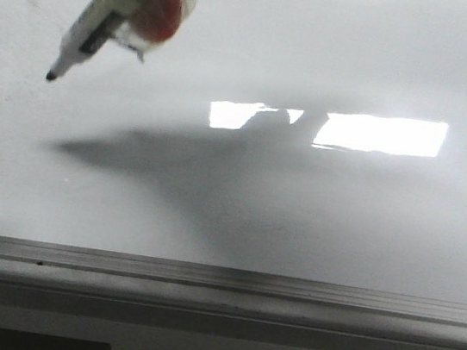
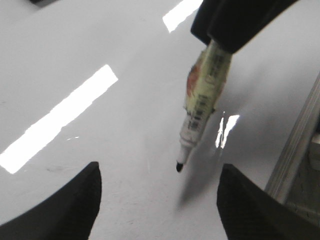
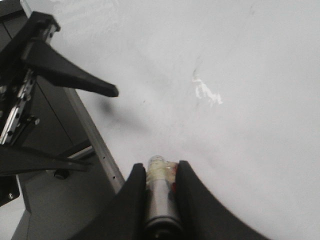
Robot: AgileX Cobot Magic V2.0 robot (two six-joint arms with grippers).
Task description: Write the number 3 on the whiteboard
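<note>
The whiteboard (image 1: 313, 230) lies flat and glossy with a bright rectangular reflection. No drawn 3 shows on it in any view. My right gripper (image 3: 160, 167) is shut on a white marker (image 3: 160, 192) with a red patch. The marker (image 1: 108, 14) slants down to the left in the front view, its black tip (image 1: 52, 75) a little above the board, apart from its shadow. In the left wrist view the marker (image 2: 202, 100) hangs from the right gripper (image 2: 235, 20), tip (image 2: 179, 167) between my left gripper's fingers. My left gripper (image 2: 160, 172) is open and empty, low over the board.
A grey metal rail (image 1: 218, 282) runs along the board's near edge; it also shows in the left wrist view (image 2: 295, 145) and the right wrist view (image 3: 95, 145). A left gripper finger (image 3: 75, 80) reaches over the board beside the rail. A small smear (image 3: 207, 92) marks the board.
</note>
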